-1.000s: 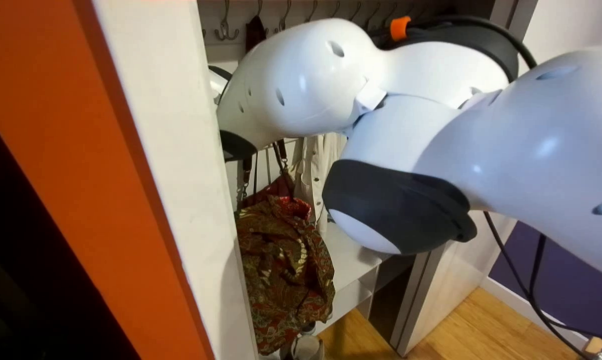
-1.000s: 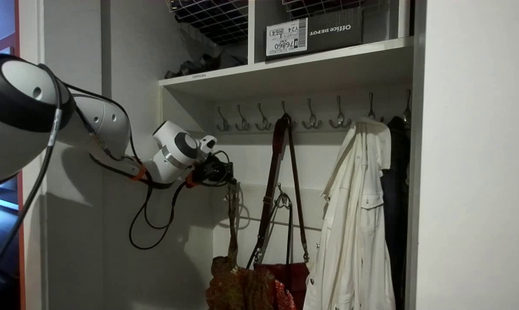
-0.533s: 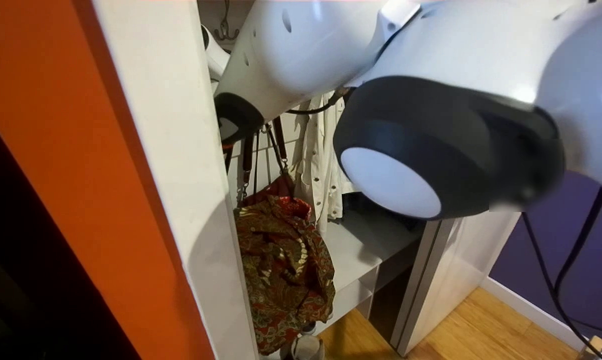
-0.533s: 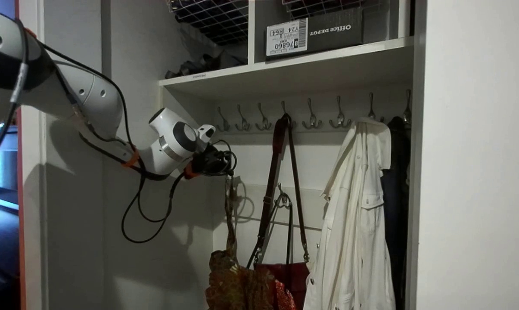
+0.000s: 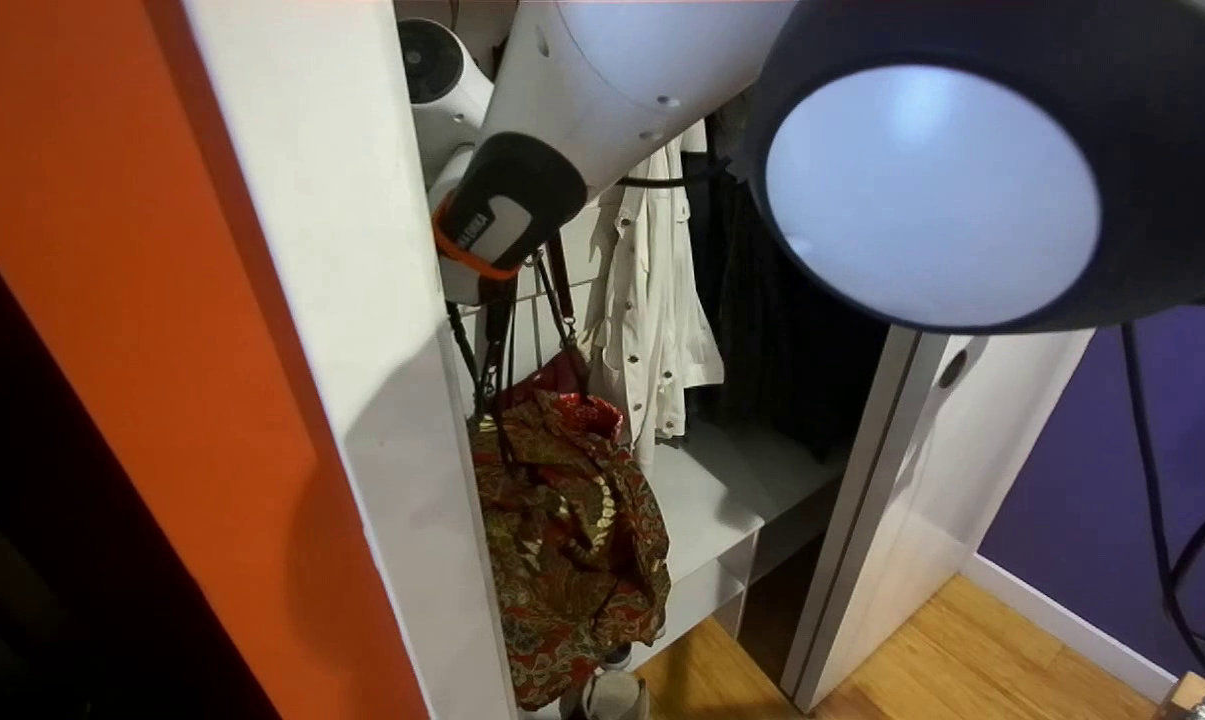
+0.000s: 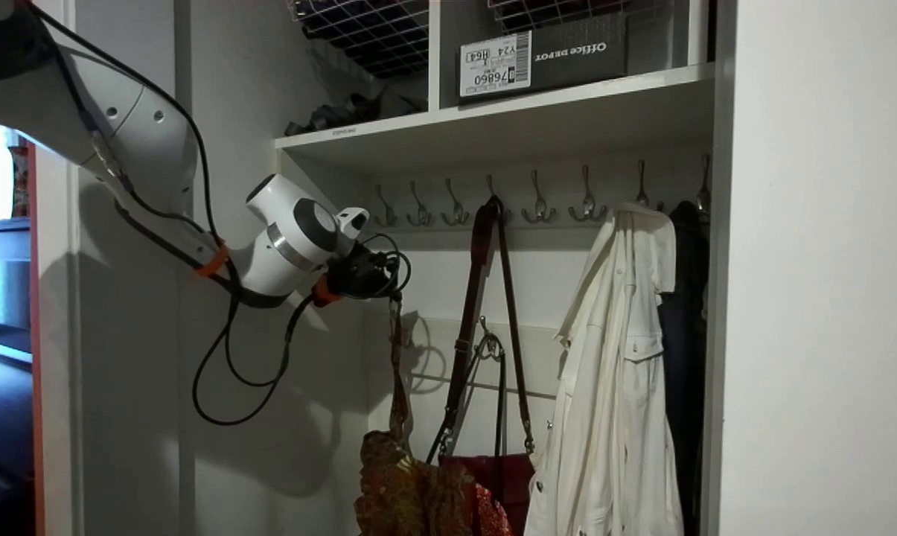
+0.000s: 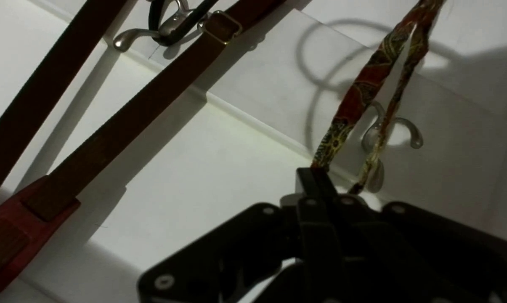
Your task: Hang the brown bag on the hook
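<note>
The brown bag [image 5: 572,540] hangs in both exterior views [image 6: 396,484], mottled brown and tan with red at its mouth. Its patterned strap [image 6: 397,357] rises to my gripper [image 6: 396,295]. In the wrist view my gripper [image 7: 318,176] is shut on one end of the strap loop [image 7: 354,97]; its thinner strand comes down beside the right finger. A silver hook [image 7: 411,130] shows on the wall behind the strap, with the thin strand crossing in front of it. I cannot tell whether the loop is around it. An exterior view hides the gripper behind a white panel.
A red bag [image 6: 508,476] hangs by dark brown straps [image 6: 478,275] close beside. A lower hook [image 6: 489,342] holds a black strap. A white jacket [image 6: 612,357] hangs further along. A hook row [image 6: 540,212] and shelf [image 6: 508,119] are above. A white panel edge [image 5: 342,300] stands near.
My gripper has moved slightly up in an exterior view, holding the strap. The arm's elbow has swung; the bag's top rose slightly while its body stayed nearly still.
</note>
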